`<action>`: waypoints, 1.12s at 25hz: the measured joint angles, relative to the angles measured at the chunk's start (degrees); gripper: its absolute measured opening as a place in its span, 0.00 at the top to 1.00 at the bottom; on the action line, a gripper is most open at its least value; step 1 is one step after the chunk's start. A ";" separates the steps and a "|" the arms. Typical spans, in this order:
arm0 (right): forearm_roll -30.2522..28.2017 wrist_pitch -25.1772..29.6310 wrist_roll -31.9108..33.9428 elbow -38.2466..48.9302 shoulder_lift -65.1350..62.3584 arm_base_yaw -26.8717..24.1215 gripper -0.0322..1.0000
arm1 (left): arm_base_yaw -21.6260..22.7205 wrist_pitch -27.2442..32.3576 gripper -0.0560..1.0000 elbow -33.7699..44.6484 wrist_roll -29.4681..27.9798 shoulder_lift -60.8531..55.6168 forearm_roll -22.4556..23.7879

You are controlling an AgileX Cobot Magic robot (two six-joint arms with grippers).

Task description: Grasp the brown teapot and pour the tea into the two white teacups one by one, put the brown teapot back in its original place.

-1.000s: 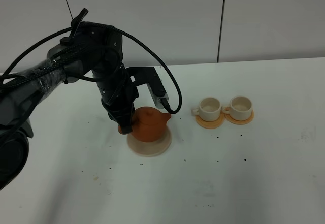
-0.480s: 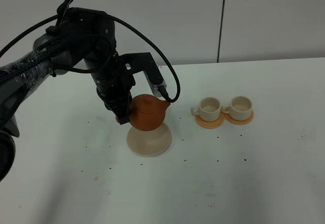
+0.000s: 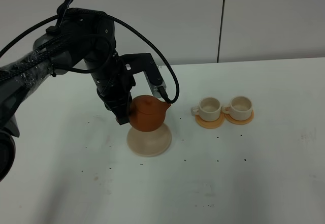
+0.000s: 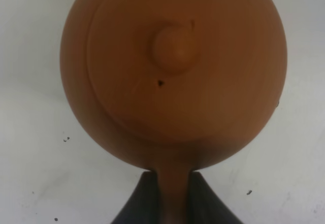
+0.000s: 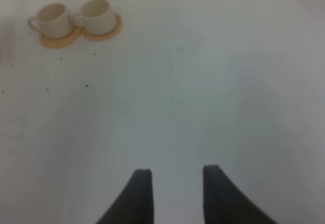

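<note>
The brown teapot (image 3: 147,113) hangs upright just above the pale beige disc (image 3: 149,141), its original place, with its spout toward the cups. My left gripper (image 3: 123,118) is shut on its straight handle. In the left wrist view the teapot (image 4: 172,66) fills the frame, lid knob up, and the gripper (image 4: 172,183) pinches the handle between dark fingers. The two white teacups (image 3: 209,108) (image 3: 240,105) stand side by side to the right. In the right wrist view, the cups (image 5: 52,20) (image 5: 97,14) are far off, and my right gripper (image 5: 176,176) is slightly open, holding nothing.
Each cup sits on a thin orange coaster (image 3: 210,123). The left arm's black cable (image 3: 170,82) loops over the teapot. Small dark specks dot the white table (image 3: 228,183). A white wall runs behind the table's far edge.
The left arm has lifted the teapot off the beige disc and slightly back. Over the last half second it has barely moved. The cups have stayed put.
</note>
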 joint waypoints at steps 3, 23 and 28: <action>0.00 0.00 0.00 0.00 0.00 0.00 0.74 | 0.00 0.00 0.79 -0.16 0.11 0.00 0.00; 0.00 0.00 0.00 0.00 0.00 0.00 0.74 | -0.05 0.10 0.79 -8.02 3.62 0.49 -4.02; 0.00 0.00 0.00 0.00 0.00 0.00 0.74 | -0.60 0.10 0.79 -8.17 4.50 1.98 -3.90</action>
